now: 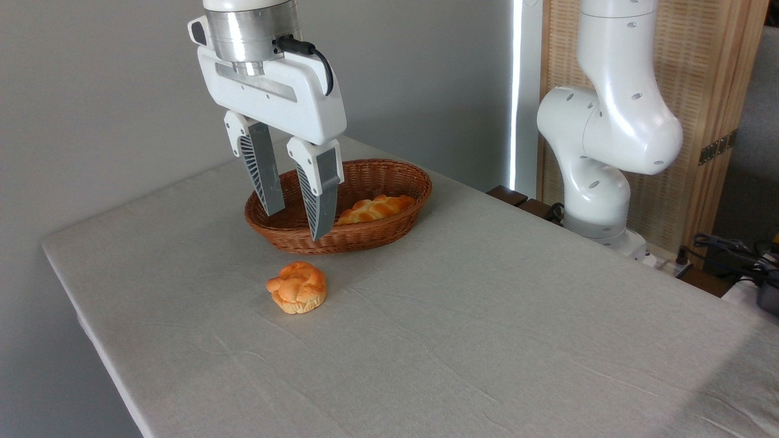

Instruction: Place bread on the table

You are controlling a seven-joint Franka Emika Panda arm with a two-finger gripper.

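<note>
a large bench [487,316] under a slightly wrinkled grey-beige cloth fills the view; behind it stand a plain grey wall, a bright vertical strip of light and a slatted wooden screen [688,73]. the white arm base [599,182] rises at the bench's far right edge. the fingers [297,222], grey-padded and ribbed, hang spread apart and empty above the near-left rim of a brown oval wicker basket [389,234]. the bread [375,208], a long braided golden-orange loaf with tapered ends, lies inside the basket, just right of the fingers. a small round knotted bun [297,287] rests on the cloth below the fingertips, outside the basket.
</note>
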